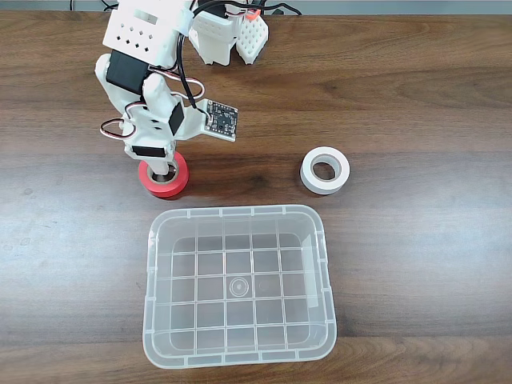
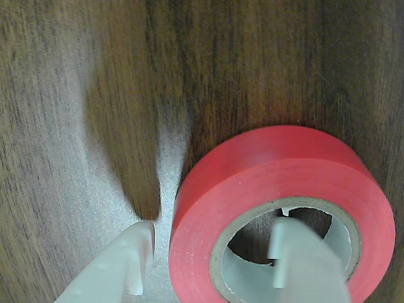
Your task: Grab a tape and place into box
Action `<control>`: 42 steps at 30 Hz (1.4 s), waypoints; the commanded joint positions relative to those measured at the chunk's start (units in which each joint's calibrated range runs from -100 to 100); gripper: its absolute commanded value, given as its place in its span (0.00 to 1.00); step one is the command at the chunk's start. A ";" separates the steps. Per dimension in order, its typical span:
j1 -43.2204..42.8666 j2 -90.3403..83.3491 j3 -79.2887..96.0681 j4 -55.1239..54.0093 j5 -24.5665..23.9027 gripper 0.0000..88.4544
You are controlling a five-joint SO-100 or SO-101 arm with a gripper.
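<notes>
- In the wrist view, the left finger (image 2: 129,262) stands on the bare table (image 2: 76,126) just outside the tape (image 2: 252,183), with a narrow strip of wood between it and the red wall. It sits there so the wall can be pinched from outside.
- The right finger (image 2: 297,259) reaches down inside the grey-beige core, so the two fingers straddle one side of the ring; a grip across the wall suits a roll lying flat.
- The gripper (image 2: 211,278) is at a middling spread: the jaws bracket the wall but have not yet closed on it, as far as this close view lets me judge, since the inner finger's contact with the core is hard to read.
- In the fixed view the gripper (image 1: 162,166) points straight down over the tape (image 1: 178,186), which rests on the table directly beneath it.
- The box (image 1: 240,216) lies just below the gripper in that view, open and with nothing inside, near enough for a short carry.
- The white roll (image 1: 325,171) sits well off to the right in that view, clear of the grasp.
</notes>
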 commanded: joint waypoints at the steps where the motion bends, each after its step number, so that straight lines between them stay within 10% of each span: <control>1: 0.19 -0.62 -3.96 -0.15 0.19 0.08; 28: -6.76 -33.53 -14.91 18.86 -0.28 0.03; 42: -16.49 -23.23 -40.41 20.66 -3.55 0.03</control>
